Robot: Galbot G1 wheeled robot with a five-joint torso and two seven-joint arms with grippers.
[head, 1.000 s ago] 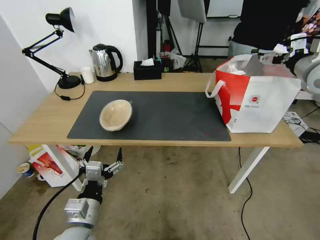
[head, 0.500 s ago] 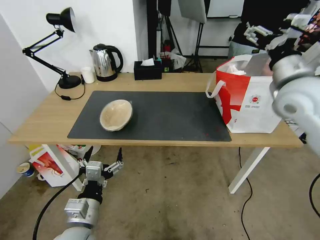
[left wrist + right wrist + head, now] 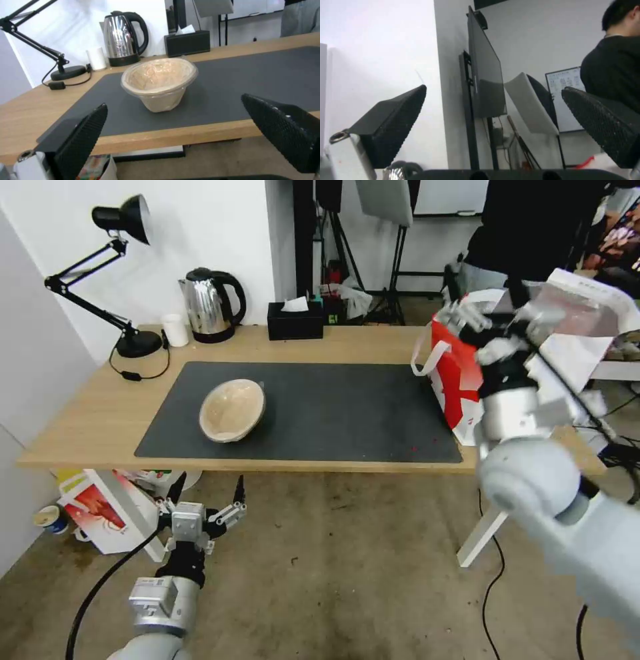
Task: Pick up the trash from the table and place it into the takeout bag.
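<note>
Beige paper bowl [image 3: 232, 410] sits alone on the dark grey mat [image 3: 333, 407], toward the left half of the table [image 3: 87, 413], upright so its mouth faces up. Takeout bag [image 3: 457, 373] stands at the table's right end, well apart from the bowl.

Key relation: bowl lies straight ahead of and above the left gripper [image 3: 203, 508], which hangs below the table's near edge with its fingers [image 3: 83, 135] spread wide and empty. Left wrist view puts the bowl [image 3: 159, 82] between the two pads, beyond the table edge. Left arm is clearly the nearer one (judgement: bowl is round, so no preferred axis; the rim is the likely hold).

Right gripper [image 3: 477, 330] is raised in front of the bag's mouth, arm bent up from the lower right, wrist pointing away toward the room behind. Its fingers [image 3: 391, 125] stand apart with nothing between them.

Remaining: bowl not yet bagged.
</note>
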